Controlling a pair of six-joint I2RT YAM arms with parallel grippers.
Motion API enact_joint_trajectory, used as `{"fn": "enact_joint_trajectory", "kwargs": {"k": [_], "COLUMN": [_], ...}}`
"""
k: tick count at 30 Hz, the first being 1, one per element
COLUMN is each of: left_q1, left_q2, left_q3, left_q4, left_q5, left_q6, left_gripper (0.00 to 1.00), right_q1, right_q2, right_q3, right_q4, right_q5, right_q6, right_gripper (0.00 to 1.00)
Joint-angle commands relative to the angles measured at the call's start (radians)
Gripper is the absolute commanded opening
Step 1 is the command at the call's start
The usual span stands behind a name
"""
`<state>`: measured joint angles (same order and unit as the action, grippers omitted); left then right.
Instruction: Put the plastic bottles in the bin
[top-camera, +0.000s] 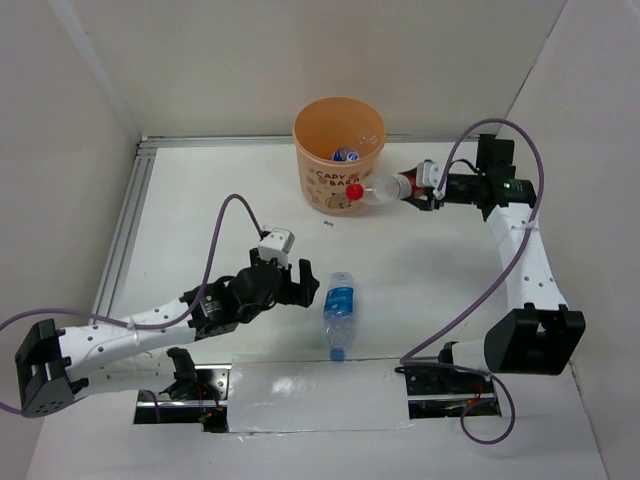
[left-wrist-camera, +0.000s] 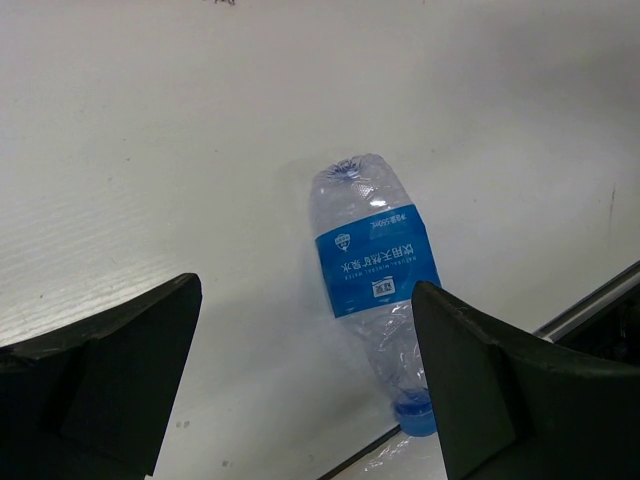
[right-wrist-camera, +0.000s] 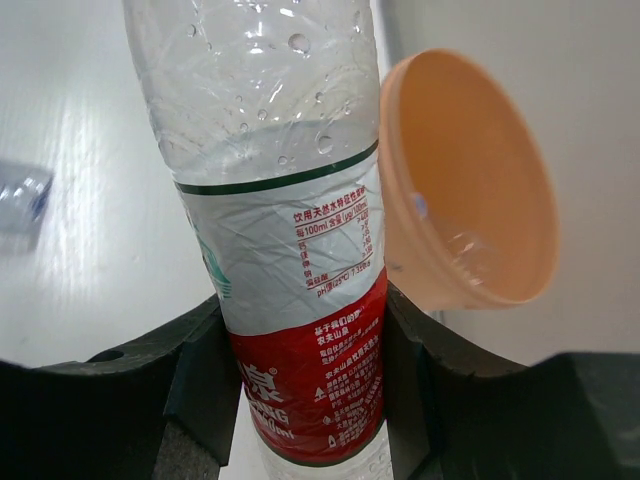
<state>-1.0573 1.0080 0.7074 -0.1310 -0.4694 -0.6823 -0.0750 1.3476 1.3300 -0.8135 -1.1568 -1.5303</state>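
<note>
One red-labelled bottle (right-wrist-camera: 300, 290) sits pinched in the right claw (right-wrist-camera: 305, 378) beside the bin (top-camera: 318, 186) (left claw (left-wrist-camera: 305, 292) spread).

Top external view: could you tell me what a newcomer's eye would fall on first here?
The orange bin at the far middle stands out, with the right gripper holding a red-labelled bottle sideways beside it. Nearer, a blue-labelled bottle lies flat before the open left gripper.

A white table (top-camera: 420, 290) fills the middle of the frame, boxed in by plain pale panels: a back wall (top-camera: 320, 60) at top, a left wall (top-camera: 50, 200) and a right wall (top-camera: 590, 150). An aluminium rail (top-camera: 125, 225) edges the table's left side. The light is even and soft.
</note>
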Motion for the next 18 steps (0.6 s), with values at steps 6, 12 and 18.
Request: {"fn": "enact_joint_trajectory", "kwargs": {"k": [6, 12, 18], "left_q1": [-0.006, -0.006, -0.006], "left_q2": [0.142, 0.24, 0.333], "left_q3": [0.026, 0.047, 0.095], "left_q4": [0.132, 0.198, 0.223], "left_q5": [0.083, 0.115, 0.159], "left_q6": [0.033, 0.033, 0.033], "left_gripper": [0.99, 0.99, 0.99], "right_q1": [0.154, 0.265, 0.297], "right_q2": [0.154, 0.448, 0.726], "right_q3": [0.299, 0.63, 0.875], "right_q4": [0.554, 0.571, 0.542], "right_q5": [-0.069, -0.003, 0.029], "right_q6": [0.496, 0.507, 0.556], "right_gripper": [0.24, 0.25, 0.33]}}
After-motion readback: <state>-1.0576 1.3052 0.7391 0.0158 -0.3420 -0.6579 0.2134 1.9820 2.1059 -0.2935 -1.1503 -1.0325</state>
